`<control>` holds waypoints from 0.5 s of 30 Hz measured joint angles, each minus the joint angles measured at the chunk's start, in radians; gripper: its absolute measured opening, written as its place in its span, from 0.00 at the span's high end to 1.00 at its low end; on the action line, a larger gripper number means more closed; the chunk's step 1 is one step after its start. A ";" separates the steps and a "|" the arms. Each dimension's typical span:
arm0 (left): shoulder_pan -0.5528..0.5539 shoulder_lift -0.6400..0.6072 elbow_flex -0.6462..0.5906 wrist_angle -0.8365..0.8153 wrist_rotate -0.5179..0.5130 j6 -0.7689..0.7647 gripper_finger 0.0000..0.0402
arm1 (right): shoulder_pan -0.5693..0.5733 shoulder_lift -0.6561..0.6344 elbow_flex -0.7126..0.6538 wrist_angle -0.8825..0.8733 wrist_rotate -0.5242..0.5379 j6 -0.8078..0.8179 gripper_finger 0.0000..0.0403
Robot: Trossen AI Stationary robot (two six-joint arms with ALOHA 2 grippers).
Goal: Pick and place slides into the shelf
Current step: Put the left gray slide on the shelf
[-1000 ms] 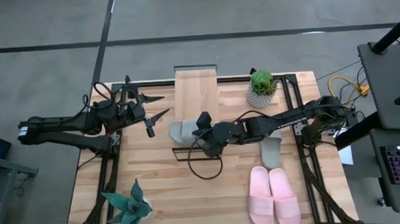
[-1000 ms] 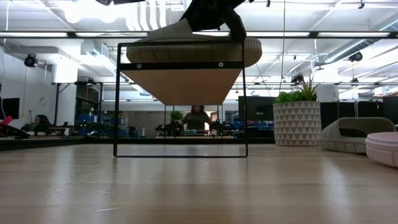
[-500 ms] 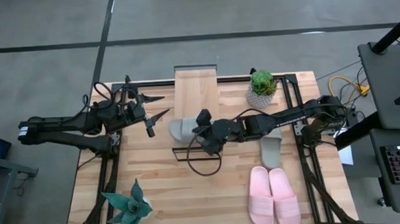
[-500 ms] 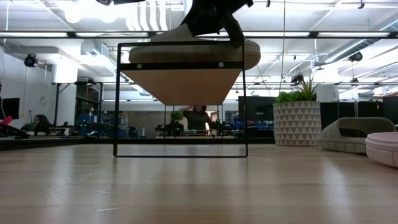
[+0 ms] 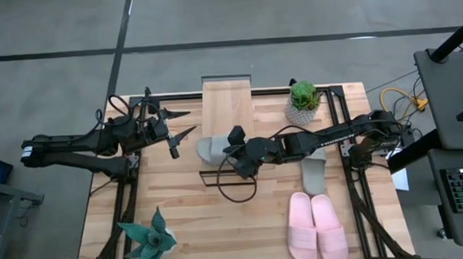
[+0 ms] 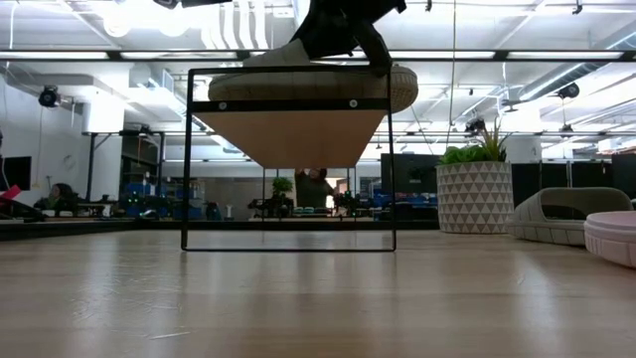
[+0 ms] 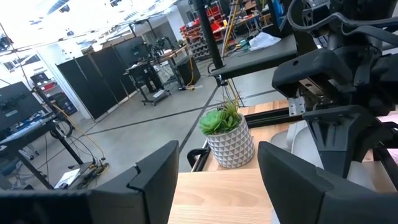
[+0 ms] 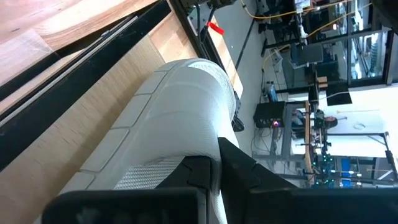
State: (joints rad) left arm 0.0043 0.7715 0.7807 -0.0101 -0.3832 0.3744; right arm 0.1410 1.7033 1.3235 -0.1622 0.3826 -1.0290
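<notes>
Your right gripper is over the shelf, near-end edge, fingers clamped on a grey slide. The slide lies flat on the shelf's plank top, w/ its toe end sticking out past the shelf's left side; low view shows it resting on top of the frame. Second grey slide sits on the table right of the shelf, pink pair beyond it toward the near edge. Your left gripper hovers left of the shelf, fingers spread wide, holding nothing.
</notes>
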 joint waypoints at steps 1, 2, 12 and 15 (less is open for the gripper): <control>0.000 0.000 0.000 0.000 0.000 0.000 0.49 | 0.000 0.000 0.000 0.000 -0.006 0.000 0.98; 0.000 0.000 0.000 0.000 0.000 0.000 0.49 | 0.000 0.000 0.000 0.000 -0.015 0.002 0.98; 0.000 0.000 0.000 0.000 0.000 0.000 0.49 | -0.004 0.003 0.018 -0.018 -0.025 0.110 0.86; 0.000 0.000 0.000 0.000 0.000 0.000 0.49 | -0.004 0.003 0.030 -0.025 -0.030 0.121 0.80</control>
State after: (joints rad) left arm 0.0040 0.7715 0.7807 -0.0097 -0.3830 0.3744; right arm 0.1374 1.7061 1.3534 -0.1869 0.3526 -0.9079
